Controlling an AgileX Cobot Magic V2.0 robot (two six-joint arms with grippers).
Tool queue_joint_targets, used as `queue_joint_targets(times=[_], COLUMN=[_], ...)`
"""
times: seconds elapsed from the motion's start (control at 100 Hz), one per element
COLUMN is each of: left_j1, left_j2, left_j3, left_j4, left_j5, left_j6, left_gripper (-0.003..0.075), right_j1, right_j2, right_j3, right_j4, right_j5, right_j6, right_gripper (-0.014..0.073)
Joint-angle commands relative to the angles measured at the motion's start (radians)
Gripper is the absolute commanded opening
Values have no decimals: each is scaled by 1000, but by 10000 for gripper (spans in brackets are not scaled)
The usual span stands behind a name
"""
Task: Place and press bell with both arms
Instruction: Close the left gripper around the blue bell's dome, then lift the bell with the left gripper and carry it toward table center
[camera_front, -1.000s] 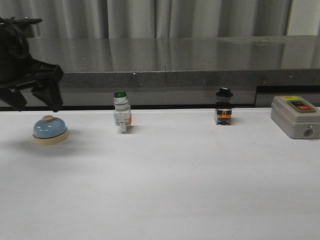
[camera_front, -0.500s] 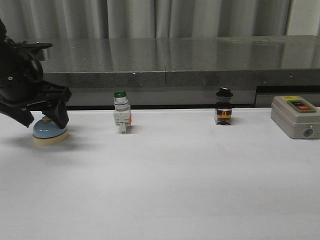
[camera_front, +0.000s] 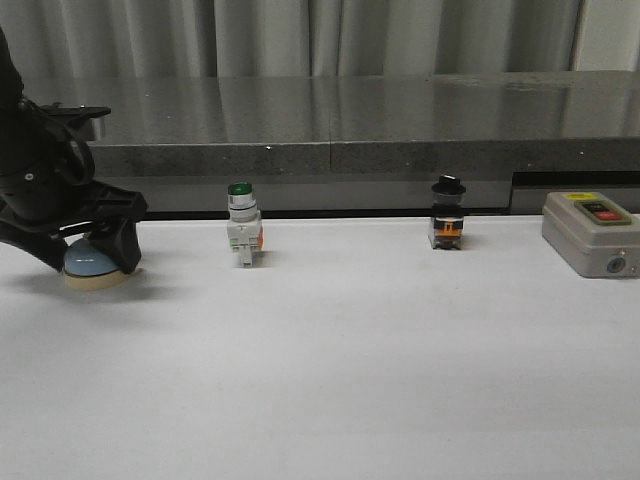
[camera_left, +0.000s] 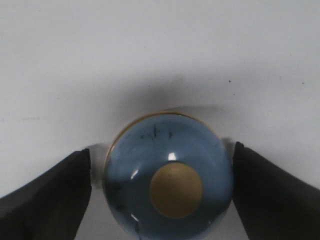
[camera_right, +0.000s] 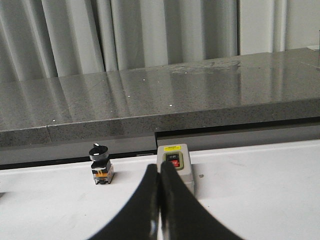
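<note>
The light-blue bell (camera_front: 93, 264) with its cream base stands on the white table at the far left. My left gripper (camera_front: 93, 257) is lowered around it, jaws open, one black finger on each side of the dome. In the left wrist view the bell (camera_left: 150, 150) fills the space between the fingers (camera_left: 55, 200). A thin gap shows at one finger and the other is at the dome's edge. The cream button shows on top. My right gripper (camera_right: 159, 169) is shut and empty above the table. It shows only in the right wrist view.
A green-capped white switch (camera_front: 243, 225) stands right of the bell. A black-capped switch (camera_front: 447, 215) stands further right and also shows in the right wrist view (camera_right: 100, 165). A grey on/off box (camera_front: 590, 233) sits at the far right. A dark stone ledge (camera_front: 340, 120) runs behind.
My left gripper has come down and to the right from above the bell until its fingers straddle the dome. The bell has not moved.
</note>
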Motion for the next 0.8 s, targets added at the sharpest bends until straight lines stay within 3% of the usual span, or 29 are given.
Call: queue_joint_targets(times=[0.0,0.21,0.31,0.79], left_j1=[-8,-8,-8,-45], left_j2=[-47,-53,-67,-273], left_j3=[-28,-28,-28,-28], left_j4=[-7,0,0,-33], left_j5=[-23,-6,13,270], left_j6=[0,0,0,0], left_gripper=[509,268,204,188], right_j1=[-4,-4,-4,-4], right_j2=[-21,-21,-21,-21], right_j3=[-20,-20,-20,-20], right_j4=[1,1,1,1], right_j5=[-85,-85,-85,-85], right_j6=[-2,-2,-2,-2], right_gripper=[-64,-64,-64,-64])
